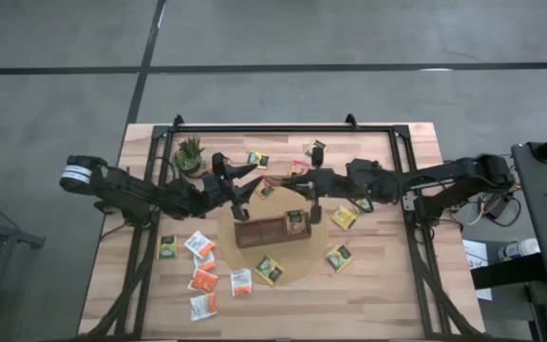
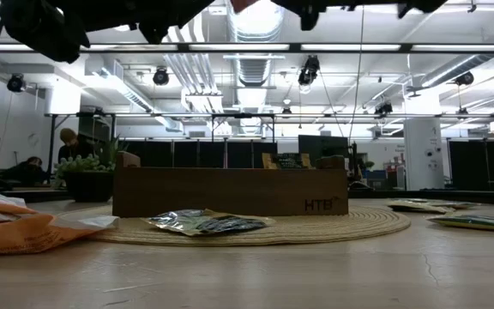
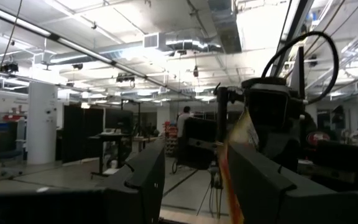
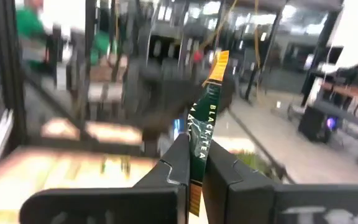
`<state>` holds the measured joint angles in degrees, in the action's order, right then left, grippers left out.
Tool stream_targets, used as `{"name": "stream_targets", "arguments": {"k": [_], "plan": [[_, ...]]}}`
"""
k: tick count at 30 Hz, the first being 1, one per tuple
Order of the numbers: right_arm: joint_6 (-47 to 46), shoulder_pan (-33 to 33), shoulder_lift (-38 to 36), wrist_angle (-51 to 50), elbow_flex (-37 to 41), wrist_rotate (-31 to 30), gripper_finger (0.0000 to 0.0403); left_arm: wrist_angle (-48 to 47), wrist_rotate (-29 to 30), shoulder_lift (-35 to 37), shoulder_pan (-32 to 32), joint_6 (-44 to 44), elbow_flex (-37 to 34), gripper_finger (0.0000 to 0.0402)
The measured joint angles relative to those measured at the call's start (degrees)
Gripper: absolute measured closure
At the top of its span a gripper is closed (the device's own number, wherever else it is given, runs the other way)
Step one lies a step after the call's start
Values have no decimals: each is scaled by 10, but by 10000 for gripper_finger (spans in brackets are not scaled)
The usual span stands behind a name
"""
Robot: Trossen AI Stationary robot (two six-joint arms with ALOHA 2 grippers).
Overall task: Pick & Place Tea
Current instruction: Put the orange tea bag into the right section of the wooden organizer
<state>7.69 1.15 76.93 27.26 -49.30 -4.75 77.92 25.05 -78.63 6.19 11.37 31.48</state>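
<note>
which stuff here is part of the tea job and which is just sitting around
Job: tea sachets loose on the table; black tea sachet pinched in the right gripper; left gripper, open; wooden tray.
Lying about: potted plant; round woven mat.

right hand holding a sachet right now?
Yes. In the right wrist view the right hand is shut on a green and yellow black tea sachet, pinched edge-on between its fingers.

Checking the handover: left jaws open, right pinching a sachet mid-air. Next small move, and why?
Probably draw the left gripper back. Its jaws stand open, while the right gripper is shut on the black tea sachet held edge-up. That would let the right arm swing toward the wooden tray.
</note>
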Motion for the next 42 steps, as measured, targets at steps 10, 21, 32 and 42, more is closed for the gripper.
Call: {"name": "stream_targets", "arguments": {"k": [10, 21, 32, 42], "plan": [[-9, 0, -75, -320, -20, 6, 390, -114, 21, 71, 0, 0, 0, 234], [27, 0, -32, -409, -25, 89, 390, -201, 21, 126, 0, -10, 0, 234], [25, -3, 66, -475, -72, 158, 390, -210, 21, 131, 0, -11, 0, 234], [33, -9, 203, -616, -193, 153, 390, -211, 21, 132, 0, -11, 0, 234]]}}
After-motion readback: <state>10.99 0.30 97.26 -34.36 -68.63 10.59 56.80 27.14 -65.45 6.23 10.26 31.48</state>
